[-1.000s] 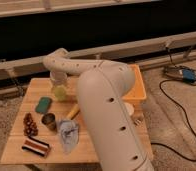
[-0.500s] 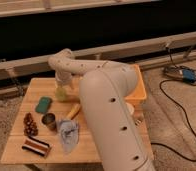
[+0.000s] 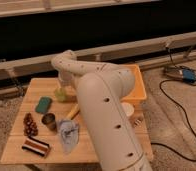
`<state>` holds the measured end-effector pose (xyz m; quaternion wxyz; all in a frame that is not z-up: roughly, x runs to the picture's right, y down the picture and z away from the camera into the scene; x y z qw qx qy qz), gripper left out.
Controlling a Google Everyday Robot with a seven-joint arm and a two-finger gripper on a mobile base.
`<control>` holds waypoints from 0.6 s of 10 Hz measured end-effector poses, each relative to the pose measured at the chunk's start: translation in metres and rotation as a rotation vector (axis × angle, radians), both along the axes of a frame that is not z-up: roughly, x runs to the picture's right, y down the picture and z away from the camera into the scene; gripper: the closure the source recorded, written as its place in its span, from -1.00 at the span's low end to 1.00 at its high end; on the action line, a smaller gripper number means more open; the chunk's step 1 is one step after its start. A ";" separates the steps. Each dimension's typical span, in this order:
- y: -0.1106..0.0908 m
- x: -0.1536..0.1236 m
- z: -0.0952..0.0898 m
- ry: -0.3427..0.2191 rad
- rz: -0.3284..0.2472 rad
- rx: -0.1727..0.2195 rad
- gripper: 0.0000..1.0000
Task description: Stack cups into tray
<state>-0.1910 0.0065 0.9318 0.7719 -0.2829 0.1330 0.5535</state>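
Observation:
A yellow-green cup point(image 3: 60, 93) stands at the back left of the wooden table point(image 3: 21, 145). My gripper point(image 3: 64, 83) is right above this cup, at the end of the big white arm point(image 3: 103, 110) that reaches over the table from the front. A small metal cup point(image 3: 49, 120) stands nearer the front left. The orange tray point(image 3: 139, 86) sits at the table's back right, mostly hidden behind the arm. A pale round cup-like thing point(image 3: 127, 109) lies just in front of the tray.
A green sponge point(image 3: 43, 104), a brown cone-like thing point(image 3: 28, 124), a striped item point(image 3: 36, 146) and a grey-blue cloth point(image 3: 68, 134) lie on the table's left half. A wooden piece point(image 3: 73, 111) lies by the arm. Cables and a blue device point(image 3: 187, 75) are on the floor at right.
The arm's elbow and wrist have shifted slightly to the right above the yellow-green cup. The things on the table have not moved.

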 end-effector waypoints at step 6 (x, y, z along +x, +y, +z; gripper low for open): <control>0.006 -0.005 0.004 -0.018 0.004 -0.054 0.78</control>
